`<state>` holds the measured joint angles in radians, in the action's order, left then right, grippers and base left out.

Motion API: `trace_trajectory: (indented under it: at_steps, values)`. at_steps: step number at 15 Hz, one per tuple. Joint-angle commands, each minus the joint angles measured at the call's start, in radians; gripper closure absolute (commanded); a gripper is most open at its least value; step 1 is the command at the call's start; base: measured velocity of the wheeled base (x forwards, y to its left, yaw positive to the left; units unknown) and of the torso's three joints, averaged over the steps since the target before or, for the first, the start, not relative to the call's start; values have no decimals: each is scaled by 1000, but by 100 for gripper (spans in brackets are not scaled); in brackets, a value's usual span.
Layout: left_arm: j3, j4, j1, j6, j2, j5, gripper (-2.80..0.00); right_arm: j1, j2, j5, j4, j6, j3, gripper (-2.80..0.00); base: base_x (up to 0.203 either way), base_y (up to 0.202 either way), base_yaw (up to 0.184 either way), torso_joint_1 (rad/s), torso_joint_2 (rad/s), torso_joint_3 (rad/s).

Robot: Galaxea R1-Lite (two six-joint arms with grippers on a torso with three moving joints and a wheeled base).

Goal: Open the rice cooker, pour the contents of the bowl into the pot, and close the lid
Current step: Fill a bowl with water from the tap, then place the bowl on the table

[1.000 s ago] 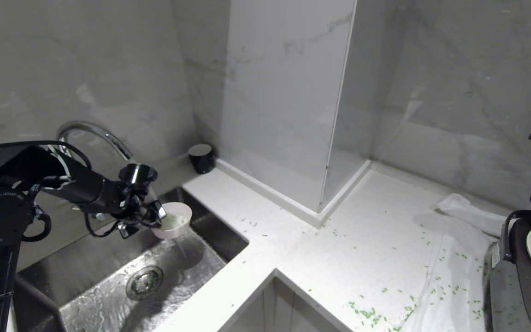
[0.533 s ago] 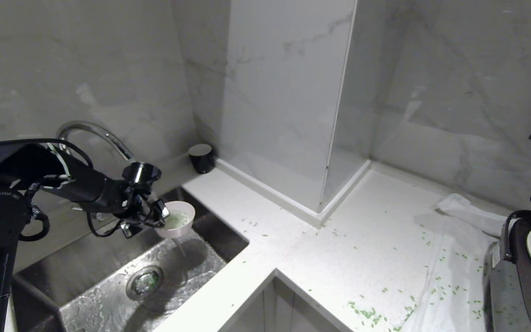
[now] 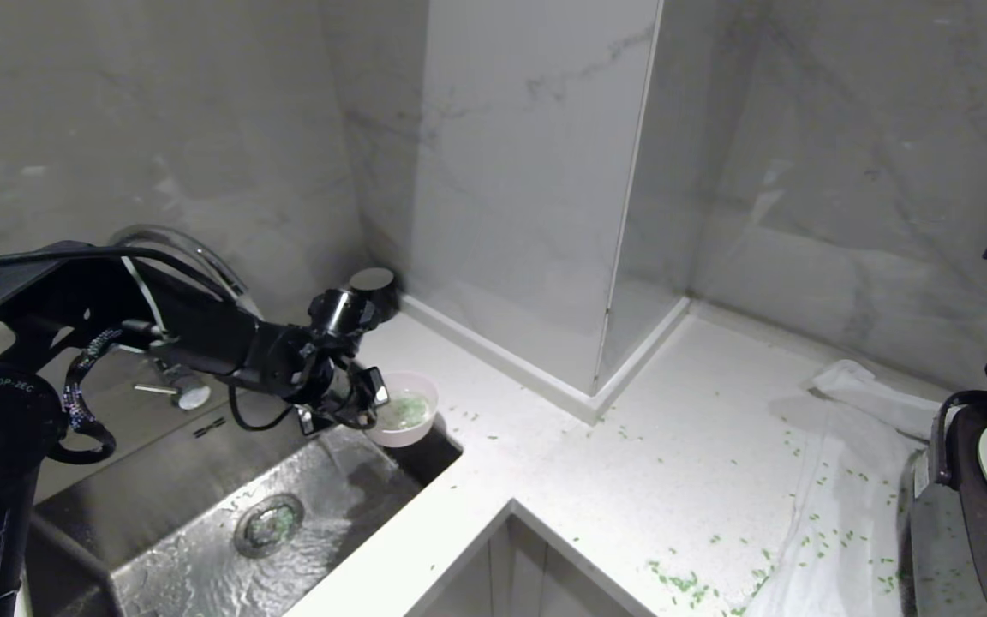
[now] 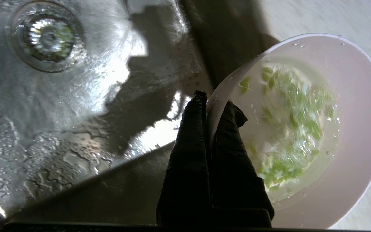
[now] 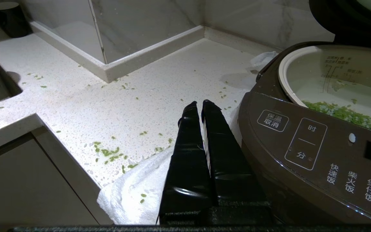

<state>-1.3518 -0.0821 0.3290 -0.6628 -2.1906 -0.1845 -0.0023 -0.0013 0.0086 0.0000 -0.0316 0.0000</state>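
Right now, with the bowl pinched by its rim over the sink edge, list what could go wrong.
1. The left hand clamps only the thin rim of the bowl, which holds water and green grains; it could tip or slip.
2. The rice cooker sits far across the counter, so the carry may slosh.
3. Grains already litter the white towel; more could spill.

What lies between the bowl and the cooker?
Head view: white counter strewn with green bits, then a white cloth before the cooker; bowl.
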Motion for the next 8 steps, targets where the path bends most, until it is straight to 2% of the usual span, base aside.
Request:
trace_trajectory:
  at_steps: [1, 4, 8]
  values:
    - [-43, -40, 98, -3, 3, -3, 0, 0, 1, 1, 0, -1, 2, 0, 0, 0, 0, 0, 0, 0]
    - [-150, -90, 194, -11, -49, -11, 0, -1, 1, 1, 0, -1, 2, 0, 0, 0, 0, 0, 0, 0]
    - [-339, -187, 266, -44, -147, -13, 0, -1, 1, 1, 0, -1, 2, 0, 0, 0, 0, 0, 0, 0]
